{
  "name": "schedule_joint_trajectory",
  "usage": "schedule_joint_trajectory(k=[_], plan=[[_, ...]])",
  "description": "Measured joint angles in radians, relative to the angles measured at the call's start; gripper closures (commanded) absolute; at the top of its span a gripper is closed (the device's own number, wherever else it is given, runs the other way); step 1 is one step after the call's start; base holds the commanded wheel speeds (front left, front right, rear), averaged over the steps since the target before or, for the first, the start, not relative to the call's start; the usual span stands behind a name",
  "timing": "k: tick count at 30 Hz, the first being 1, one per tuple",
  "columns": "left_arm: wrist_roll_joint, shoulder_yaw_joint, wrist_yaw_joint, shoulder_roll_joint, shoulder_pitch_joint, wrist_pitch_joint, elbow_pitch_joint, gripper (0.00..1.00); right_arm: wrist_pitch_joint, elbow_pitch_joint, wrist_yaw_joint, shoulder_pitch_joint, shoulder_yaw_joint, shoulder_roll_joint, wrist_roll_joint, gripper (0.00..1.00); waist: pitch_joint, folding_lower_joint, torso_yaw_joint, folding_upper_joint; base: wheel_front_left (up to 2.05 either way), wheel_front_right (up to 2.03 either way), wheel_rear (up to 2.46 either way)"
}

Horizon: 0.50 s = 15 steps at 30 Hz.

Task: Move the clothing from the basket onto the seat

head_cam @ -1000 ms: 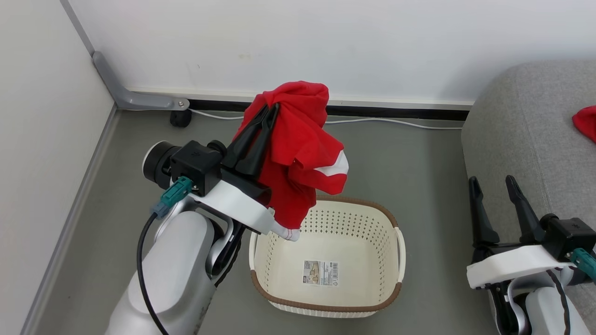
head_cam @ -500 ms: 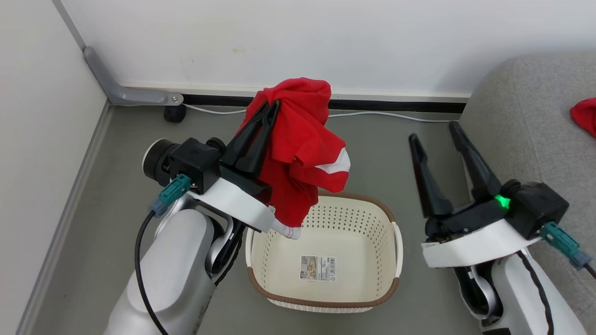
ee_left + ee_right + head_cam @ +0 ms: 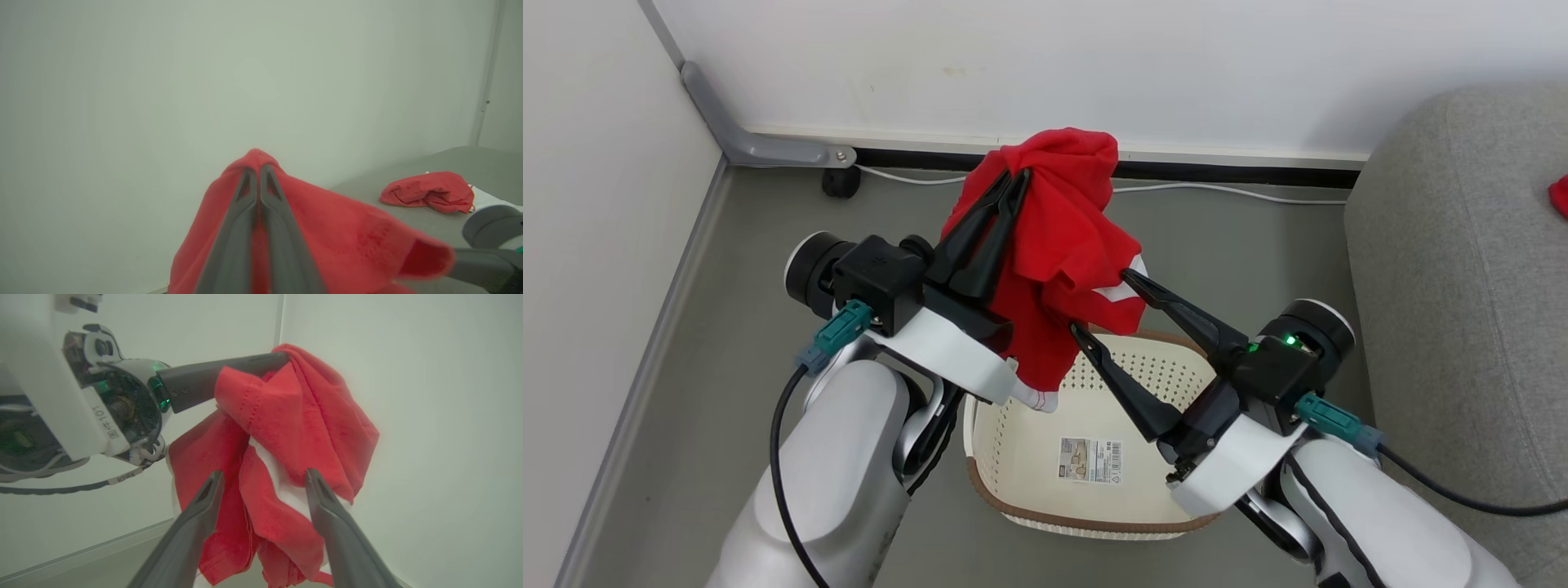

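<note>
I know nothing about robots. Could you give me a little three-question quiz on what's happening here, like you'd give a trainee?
1. True or false: the left gripper is shut on the red garment.
2. The right gripper is: A) shut and empty; B) open, with its fingers either side of the hanging garment; C) shut on that garment.
3. Where does the second red garment lie?
Key: 1 true; 2 B; 3 on the grey sofa.
</note>
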Motion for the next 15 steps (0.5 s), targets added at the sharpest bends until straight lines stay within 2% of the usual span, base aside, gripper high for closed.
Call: schedule_joint_trajectory(k=[14, 15], plan=[[-0.011, -0.05, 0.0, -0.008, -0.003, -0.001, -0.011, 1.0, 0.0, 0.333, 0.0, -0.165, 0.045, 0.108, -0.06, 0.0, 0.022, 0.0, 0.053, 0.0, 0.0, 0.0, 0.0], [-0.011, -0.053, 0.0, -0.009, -0.004, -0.001, -0.011, 1.0, 0.0, 0.353, 0.0, -0.173, 0.046, 0.114, -0.056, 0.42, 0.023, 0.0, 0.056, 0.0, 0.0, 0.0, 0.0]])
